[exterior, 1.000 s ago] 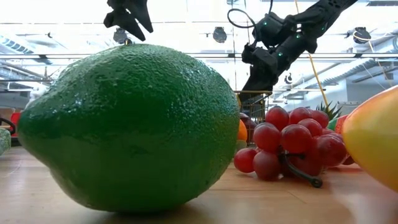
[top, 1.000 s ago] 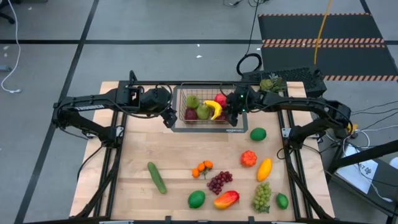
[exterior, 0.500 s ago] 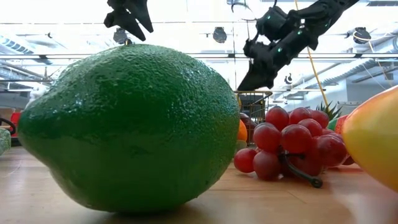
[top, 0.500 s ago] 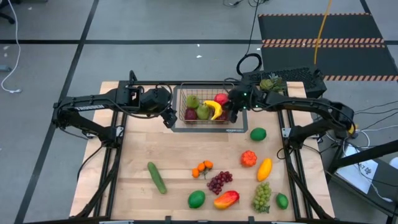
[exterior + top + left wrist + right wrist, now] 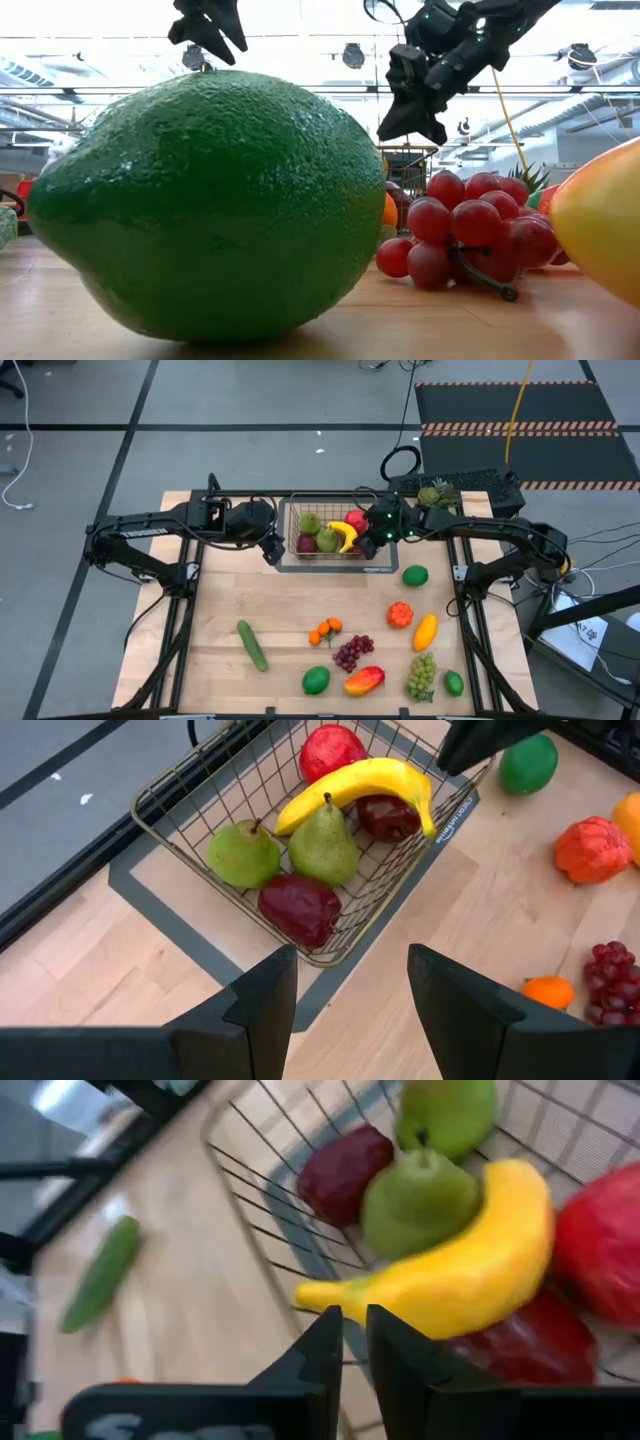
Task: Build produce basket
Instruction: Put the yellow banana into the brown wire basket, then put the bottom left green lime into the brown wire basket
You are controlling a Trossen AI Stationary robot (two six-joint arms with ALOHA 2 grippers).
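The wire basket (image 5: 325, 530) stands at the table's far middle. It holds a banana (image 5: 360, 785), two green pears (image 5: 322, 845), a red apple (image 5: 332, 750) and dark red pieces (image 5: 300, 908). My right gripper (image 5: 355, 1335) hovers shut over the basket's right side, just above the banana's tip (image 5: 320, 1293), with nothing between its fingers. My left gripper (image 5: 350, 985) hangs open and empty above the table at the basket's near left corner. More produce lies on the table's near half: a cucumber (image 5: 252, 645), purple grapes (image 5: 352, 652), a lime (image 5: 316, 680) and a mango (image 5: 364, 680).
On the right half lie a green fruit (image 5: 415, 575), a red-orange piece (image 5: 400, 614), a yellow fruit (image 5: 425, 631), green grapes (image 5: 422, 675) and a small lime (image 5: 454, 682). Small oranges (image 5: 325, 630) sit mid-table. A spiky green piece (image 5: 435, 495) lies at the far right. Bare wood spreads on the left.
My right gripper has risen a little above the basket's right side and rolled about its own pointing line. The fruit in the basket has stayed where it was.
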